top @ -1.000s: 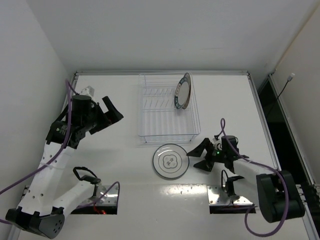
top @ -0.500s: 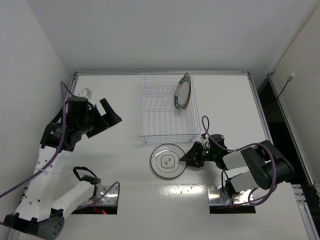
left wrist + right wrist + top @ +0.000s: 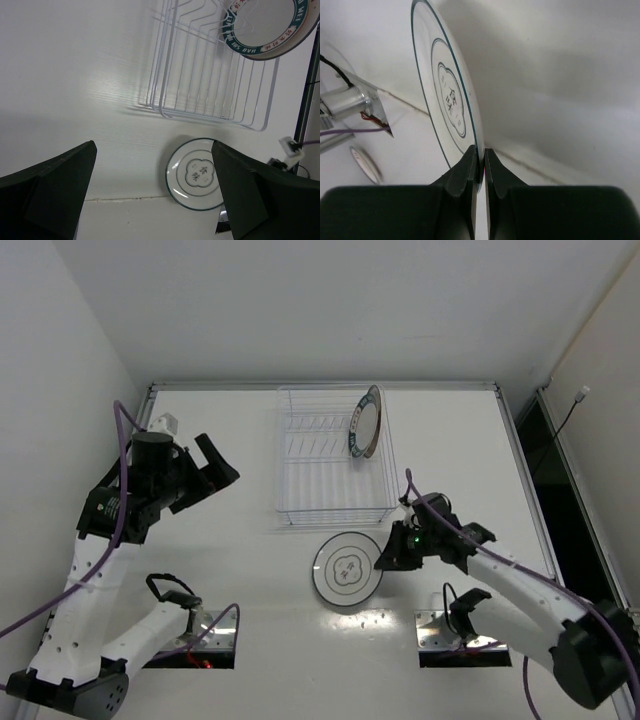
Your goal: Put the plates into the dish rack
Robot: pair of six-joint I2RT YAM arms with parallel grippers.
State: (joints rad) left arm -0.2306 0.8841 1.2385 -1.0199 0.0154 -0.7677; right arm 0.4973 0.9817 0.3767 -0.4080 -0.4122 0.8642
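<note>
Overhead, a white bench (image 3: 460,440) carried a white wire dish rack (image 3: 330,455) set toward its far middle. One plate, white with a dark patterned rim (image 3: 366,422), stood on edge among the prongs in the far right part of the rack, its face turned toward the left.

A second plate, pale grey with thin dark rings and a small mark in its centre (image 3: 347,569), sat on the bench just in front of the rack's near edge, apart from the wire. The right claw (image 3: 380,562) reached in from the right and was closed on this plate's right rim. The right wrist camera showed the same grip close up: the two dark fingers (image 3: 465,172) were pinched together with the plate's thin edge (image 3: 447,100) between them, the claw (image 3: 479,155) biting only the rim.

The left claw (image 3: 218,465) hung in the air over the left side of the bench, well apart from the rack and both plates, its jaws spread wide and holding nothing. From its wrist camera, the left claw (image 3: 154,145) framed the rack (image 3: 200,75), the patterned plate (image 3: 265,25) and the grey plate (image 3: 196,173) below.
</note>
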